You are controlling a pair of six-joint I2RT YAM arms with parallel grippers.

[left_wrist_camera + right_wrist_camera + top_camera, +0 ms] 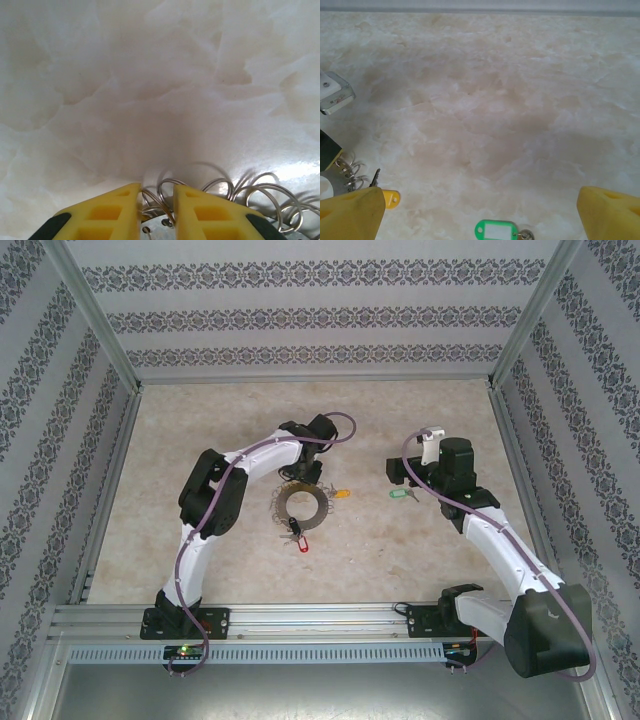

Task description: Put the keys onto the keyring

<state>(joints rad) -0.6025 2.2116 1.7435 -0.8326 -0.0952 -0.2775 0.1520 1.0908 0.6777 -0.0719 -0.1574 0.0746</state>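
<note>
The left gripper [156,201] has its yellow fingers [107,215] drawn close, with thin wire loops of the keyring [300,503] in the narrow gap between them. Whether they actually pinch the wire I cannot tell. The right gripper [480,212] hangs with its jaws wide apart and nothing between them, just above the green-tagged key [495,231], which lies flat to the right of the table's middle. The keyring lies flat at the middle of the table [420,560], fringed with small silvery wire loops. The yellow-tagged key [340,493] sits just beside its right rim, and a red tag [301,542] lies at its rim on the side of the near edge. The table is a pale, beige, marble-patterned surface, slightly glossy and bare around these things. A slotted metal rail [320,618] runs along its near edge. Walls [320,315] papered in grey bands of dark floral pattern close the other three sides, with aluminium posts [95,315] at the far corners. Count: two arms, two grippers, one keyring, three coloured tags, namely yellow, green and red.
</note>
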